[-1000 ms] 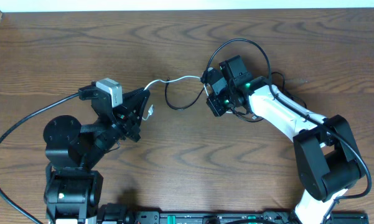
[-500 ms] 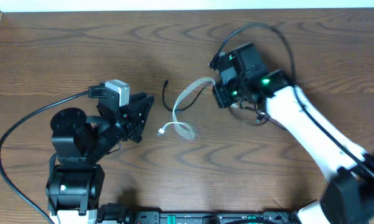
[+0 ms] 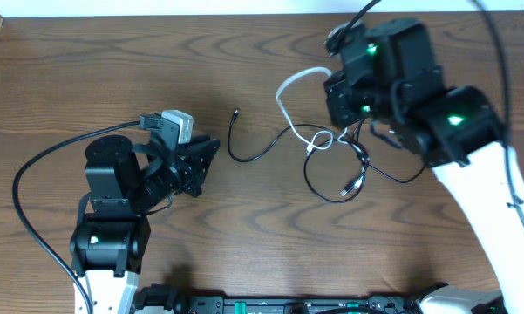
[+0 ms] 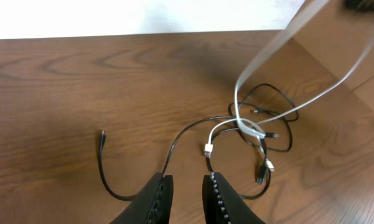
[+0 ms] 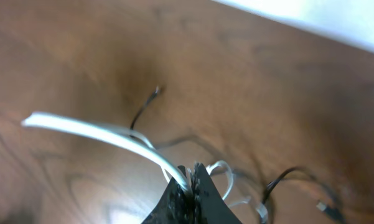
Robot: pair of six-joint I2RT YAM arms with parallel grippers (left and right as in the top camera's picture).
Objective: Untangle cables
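A white cable point(image 3: 283, 96) rises in a loop from the table to my right gripper point(image 3: 334, 80), which is lifted above the table and shut on it. The right wrist view shows the jaws of that gripper point(image 5: 190, 173) pinched on the white cable point(image 5: 99, 134). Below it, black cables point(image 3: 344, 166) lie in tangled loops with small plug ends. One black strand point(image 3: 244, 157) trails left, ending in a plug. My left gripper point(image 3: 205, 160) sits left of this strand. In the left wrist view the left gripper point(image 4: 187, 180) has its jaws slightly apart, with nothing between them. The white cable point(image 4: 249, 127) crosses the black loops point(image 4: 280, 124) ahead.
The brown wooden table point(image 3: 113, 70) ends at a white strip along the far edge. A thick black cord point(image 3: 35, 174) fixed to the left arm curves over the table's left side. The left arm's base point(image 3: 109, 244) stands near the front edge.
The left gripper has let go of the white cable, jaws now slightly apart. The right arm has risen and swung right, carrying the white cable and leaving the tangle on the table.
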